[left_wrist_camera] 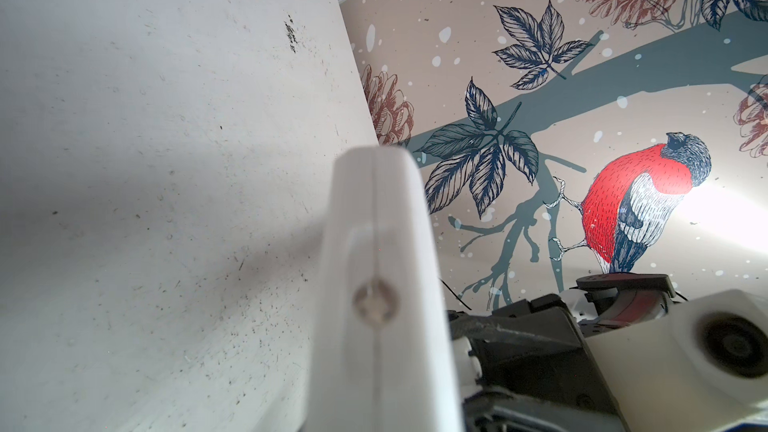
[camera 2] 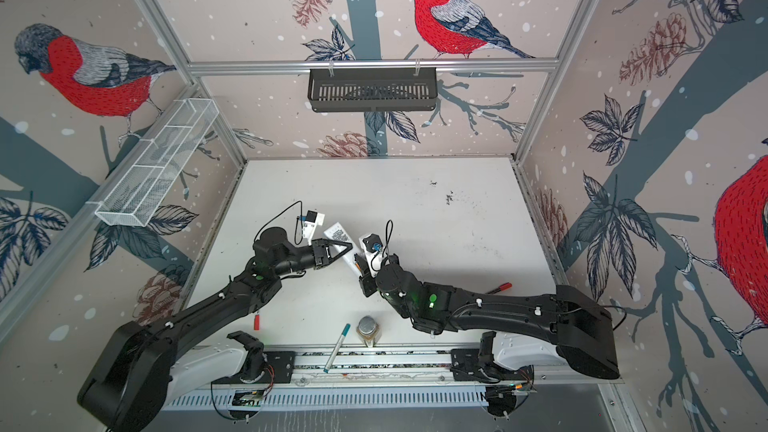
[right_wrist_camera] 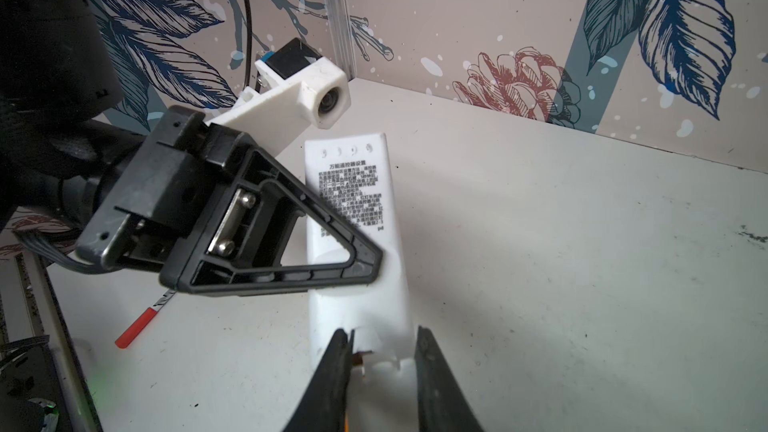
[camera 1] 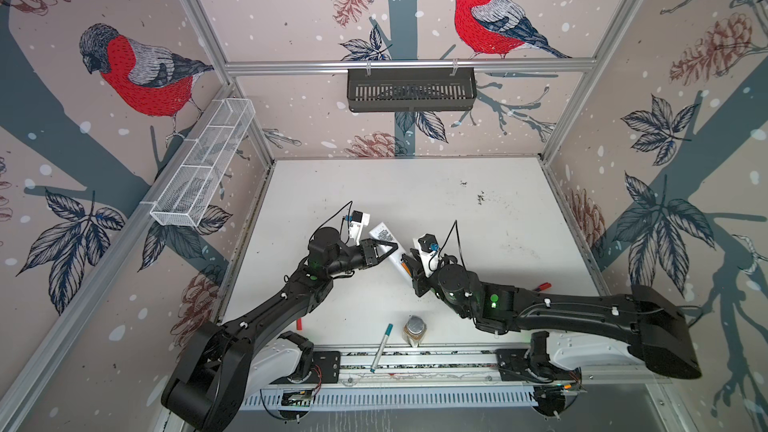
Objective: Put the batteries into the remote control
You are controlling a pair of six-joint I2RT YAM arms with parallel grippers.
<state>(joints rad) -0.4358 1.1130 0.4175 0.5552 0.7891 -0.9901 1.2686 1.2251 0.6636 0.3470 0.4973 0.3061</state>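
The white remote control (camera 1: 384, 236) (camera 2: 338, 234) is held off the table, back side up with its printed label showing (right_wrist_camera: 353, 184). My left gripper (camera 1: 392, 247) (right_wrist_camera: 374, 263) is shut across its middle; the left wrist view shows the remote end-on (left_wrist_camera: 374, 242). My right gripper (camera 1: 407, 262) (right_wrist_camera: 380, 342) is at the remote's near end, shut on a small white cover plate (right_wrist_camera: 374, 344) that fills the gap between its fingers. A sliver of an orange battery (right_wrist_camera: 360, 361) (camera 1: 402, 262) peeks out beside one finger at the bay. The rest of the batteries is hidden.
A jar with a metal lid (camera 1: 414, 328) and a teal-capped pen (camera 1: 381, 346) lie near the table's front edge. Red-capped markers lie under each arm (camera 1: 298, 324) (camera 1: 542, 286). A black basket (camera 1: 411, 89) and a white wire basket (camera 1: 203, 168) hang on the walls.
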